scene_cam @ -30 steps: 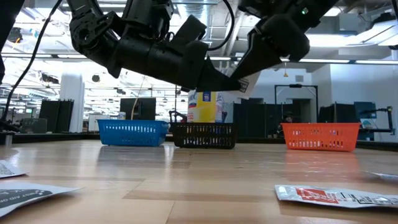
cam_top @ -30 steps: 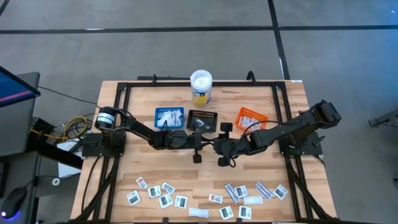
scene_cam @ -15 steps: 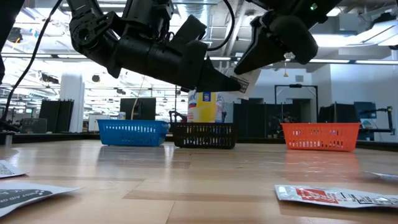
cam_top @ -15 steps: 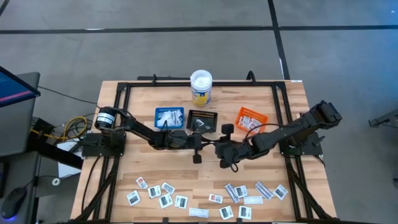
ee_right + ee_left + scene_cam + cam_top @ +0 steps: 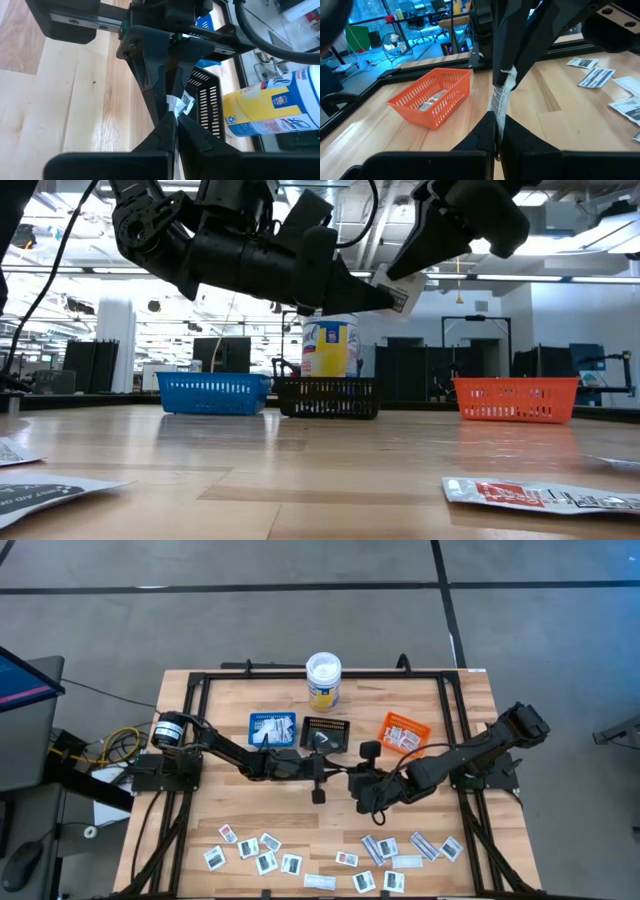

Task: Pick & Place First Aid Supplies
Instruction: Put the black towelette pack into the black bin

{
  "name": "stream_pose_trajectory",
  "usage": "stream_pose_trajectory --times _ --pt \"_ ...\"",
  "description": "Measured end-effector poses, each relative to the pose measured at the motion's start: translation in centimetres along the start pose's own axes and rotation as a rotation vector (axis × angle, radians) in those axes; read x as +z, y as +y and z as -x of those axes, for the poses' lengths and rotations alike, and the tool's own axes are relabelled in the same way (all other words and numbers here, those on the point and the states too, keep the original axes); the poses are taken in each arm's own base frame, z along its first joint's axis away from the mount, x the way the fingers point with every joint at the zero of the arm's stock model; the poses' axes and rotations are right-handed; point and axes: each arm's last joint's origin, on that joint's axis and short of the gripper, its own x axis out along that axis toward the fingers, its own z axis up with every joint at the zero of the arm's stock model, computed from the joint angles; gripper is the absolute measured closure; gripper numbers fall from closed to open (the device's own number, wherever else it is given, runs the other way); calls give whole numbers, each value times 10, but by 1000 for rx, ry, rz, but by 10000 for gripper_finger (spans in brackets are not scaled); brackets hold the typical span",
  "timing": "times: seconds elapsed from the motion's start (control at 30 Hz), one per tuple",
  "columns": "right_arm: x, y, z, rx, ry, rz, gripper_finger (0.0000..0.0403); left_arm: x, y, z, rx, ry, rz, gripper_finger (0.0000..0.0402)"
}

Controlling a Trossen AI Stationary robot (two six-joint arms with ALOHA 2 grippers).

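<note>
A small white packet with dark marks hangs in the air above the table's middle, between my two grippers. My left gripper reaches in from the left and is shut on it. My right gripper comes from the right, meets it tip to tip, and is also shut on it. Many more packets lie flat along the near edge, in a left cluster and a right cluster. Further packets lie in the blue tray and the orange tray. My left gripper pinches one end of the packet between its two fingers, coming level from the table's left. The packet is lifted clear and shows edge-on. My right gripper pinches the opposite end between its two fingers, slanting down from the right and above.
The blue tray, a black tray and the orange tray stand in a row just beyond the grippers. A white-lidded yellow-labelled tub stands behind them. A black frame runs around the table's edges.
My right gripper has risen a little with the packet between both grippers, and the packet now sits higher above the black tray. The right arm's forearm has swung slightly toward the near edge.
</note>
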Motion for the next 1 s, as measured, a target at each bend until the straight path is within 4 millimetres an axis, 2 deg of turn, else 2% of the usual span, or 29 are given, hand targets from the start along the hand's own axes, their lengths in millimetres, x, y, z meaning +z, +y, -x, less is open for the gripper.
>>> stream_pose_trajectory --times 0.33,0.43,0.63,0.83,1.0 --pt "-2 0 0 -19 20 19 393 -3 0 0 10 25 -5 395" --pt "-2 -1 2 -32 26 26 397 -15 -1 1 5 99 -24 395" --pt "-4 -2 2 -54 38 37 401 -14 2 1 53 117 -28 396" --pt "-6 -2 0 -18 60 -30 395 -11 0 1 47 97 -23 395" --pt "-10 -4 -5 71 103 -63 374 -11 1 1 51 93 -22 394"
